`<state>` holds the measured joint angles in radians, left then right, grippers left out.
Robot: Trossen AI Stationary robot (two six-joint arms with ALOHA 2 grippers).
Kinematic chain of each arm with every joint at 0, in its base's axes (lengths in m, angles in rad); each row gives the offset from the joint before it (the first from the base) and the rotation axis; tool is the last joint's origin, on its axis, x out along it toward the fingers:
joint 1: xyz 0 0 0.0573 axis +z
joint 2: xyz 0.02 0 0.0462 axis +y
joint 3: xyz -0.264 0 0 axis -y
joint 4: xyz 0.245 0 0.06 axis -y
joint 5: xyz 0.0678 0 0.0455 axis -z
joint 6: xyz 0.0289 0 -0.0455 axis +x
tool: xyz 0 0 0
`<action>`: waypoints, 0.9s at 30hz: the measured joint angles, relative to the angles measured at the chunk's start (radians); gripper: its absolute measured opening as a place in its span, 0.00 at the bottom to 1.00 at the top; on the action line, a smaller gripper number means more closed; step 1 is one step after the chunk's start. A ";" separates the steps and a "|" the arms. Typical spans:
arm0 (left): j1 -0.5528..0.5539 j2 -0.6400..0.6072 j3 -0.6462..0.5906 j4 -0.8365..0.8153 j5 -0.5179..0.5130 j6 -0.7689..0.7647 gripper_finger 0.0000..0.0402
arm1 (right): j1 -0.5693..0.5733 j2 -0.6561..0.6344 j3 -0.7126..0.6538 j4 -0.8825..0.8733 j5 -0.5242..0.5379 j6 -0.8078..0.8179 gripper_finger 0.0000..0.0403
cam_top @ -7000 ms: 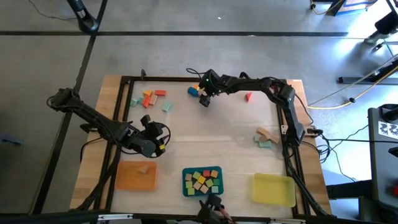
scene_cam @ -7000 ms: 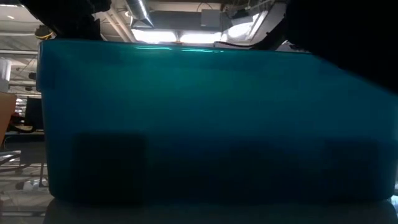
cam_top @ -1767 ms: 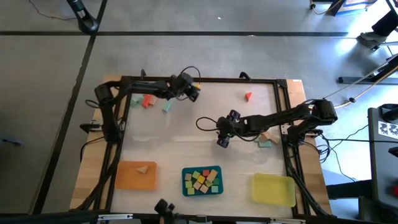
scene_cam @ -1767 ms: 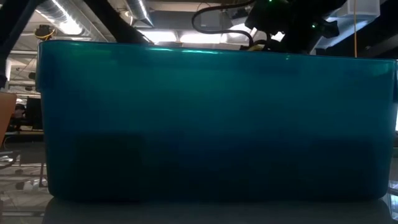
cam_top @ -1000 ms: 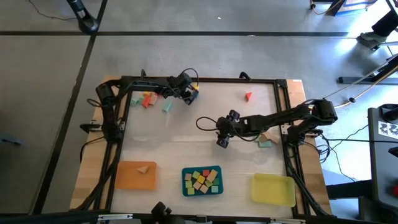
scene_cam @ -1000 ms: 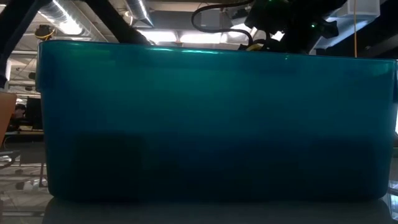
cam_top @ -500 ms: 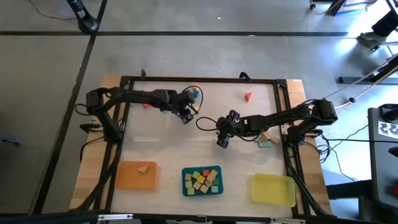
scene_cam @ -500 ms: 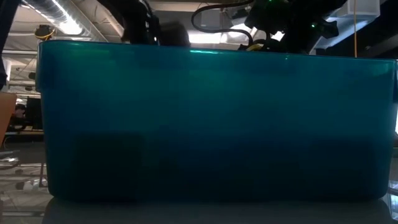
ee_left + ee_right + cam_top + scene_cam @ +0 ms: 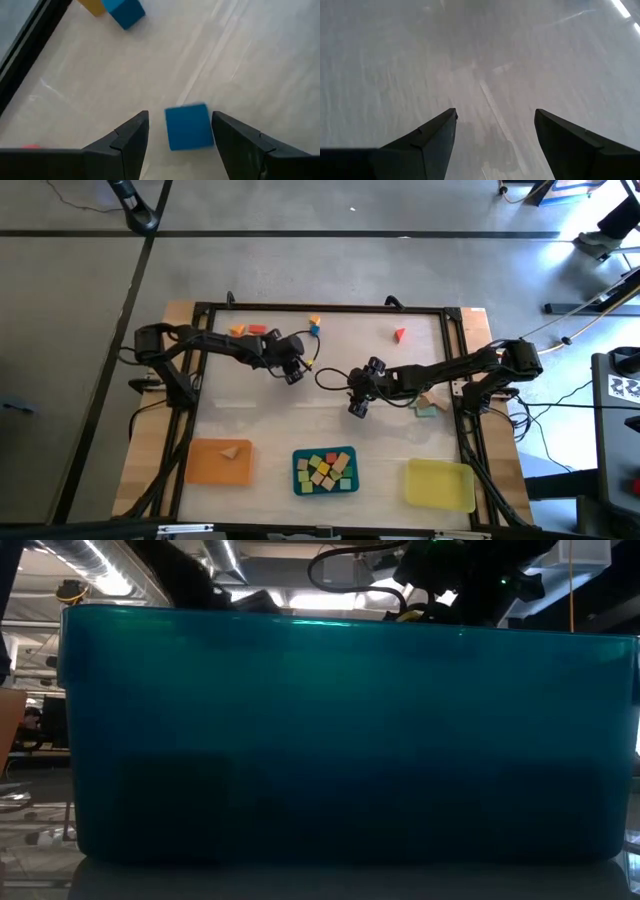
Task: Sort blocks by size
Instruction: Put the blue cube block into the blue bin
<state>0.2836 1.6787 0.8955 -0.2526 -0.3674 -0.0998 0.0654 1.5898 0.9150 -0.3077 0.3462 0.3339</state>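
Between the open left pincer (image 9: 180, 137) fingers, a square blue block (image 9: 188, 126)

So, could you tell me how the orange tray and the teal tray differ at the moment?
The orange tray holds a single tan block; the teal tray holds a pile of mixed-colour blocks. The orange tray sits toward the left arm's side; the teal tray sits in the middle. Both lie flat on the table, along the same edge.
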 joint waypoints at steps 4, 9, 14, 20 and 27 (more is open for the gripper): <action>0.040 0.000 -0.047 0.075 0.084 -0.002 0.51 | 0.000 0.000 0.000 0.005 0.000 0.000 0.66; 0.074 0.000 -0.094 0.143 0.151 -0.001 0.51 | 0.000 0.000 0.000 0.013 0.000 -0.001 0.66; 0.086 0.000 -0.131 0.199 0.222 0.038 0.46 | 0.000 0.000 0.000 0.016 0.000 -0.001 0.66; 0.086 0.000 -0.138 0.212 0.232 0.061 0.30 | 0.000 0.000 0.000 0.017 0.000 -0.001 0.66; 0.051 -0.014 -0.130 0.278 0.232 0.109 0.30 | 0.000 0.000 0.000 0.019 0.000 -0.032 0.66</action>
<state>0.3350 1.6649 0.7654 0.0259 -0.1356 0.0092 0.0654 1.5898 0.9150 -0.2890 0.3466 0.3019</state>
